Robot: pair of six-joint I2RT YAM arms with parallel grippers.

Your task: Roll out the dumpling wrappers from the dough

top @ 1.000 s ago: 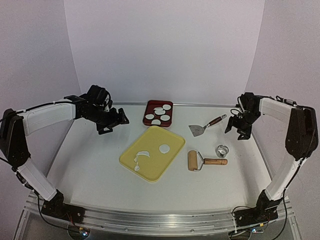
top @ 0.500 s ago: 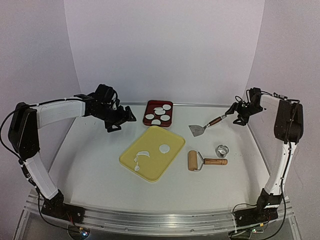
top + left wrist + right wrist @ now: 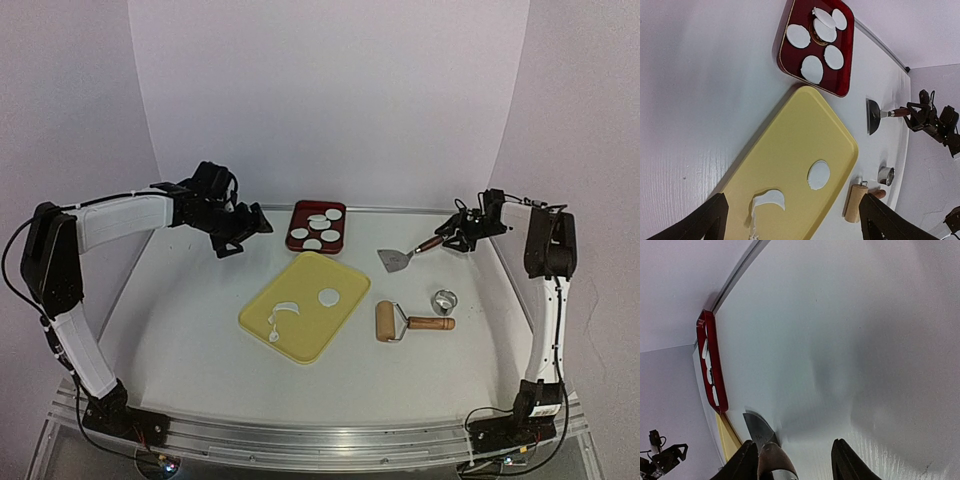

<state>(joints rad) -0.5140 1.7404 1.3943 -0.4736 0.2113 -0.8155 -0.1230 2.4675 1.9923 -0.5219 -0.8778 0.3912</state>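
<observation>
Several dumpling wrappers (image 3: 318, 229) (image 3: 812, 69) lie in the red tray (image 3: 296, 214) (image 3: 782, 59) (image 3: 709, 365). One more round disc (image 3: 328, 296) (image 3: 818, 175) lies on the yellow board (image 3: 310, 330) (image 3: 790, 135), beside a curled scrap of dough (image 3: 283, 311) (image 3: 769, 200). My left gripper (image 3: 243, 233) (image 3: 792, 197) hovers open and empty, left of the tray. My right gripper (image 3: 455, 236) (image 3: 792, 442) is open around the brown handle (image 3: 775, 462) of the metal spatula (image 3: 397, 260) (image 3: 873, 116). The handle rests against one finger, with a gap to the other.
A wooden rolling pin (image 3: 410, 322) (image 3: 855, 202) and a small metal ring cutter (image 3: 444, 299) (image 3: 886, 175) lie right of the board. A raised rail runs along the table's back edge, just behind the tray. White walls close in the sides.
My right gripper swung left and down to the spatula handle and narrowed its jaws around it. My left gripper shifted slightly right toward the tray, still open.
</observation>
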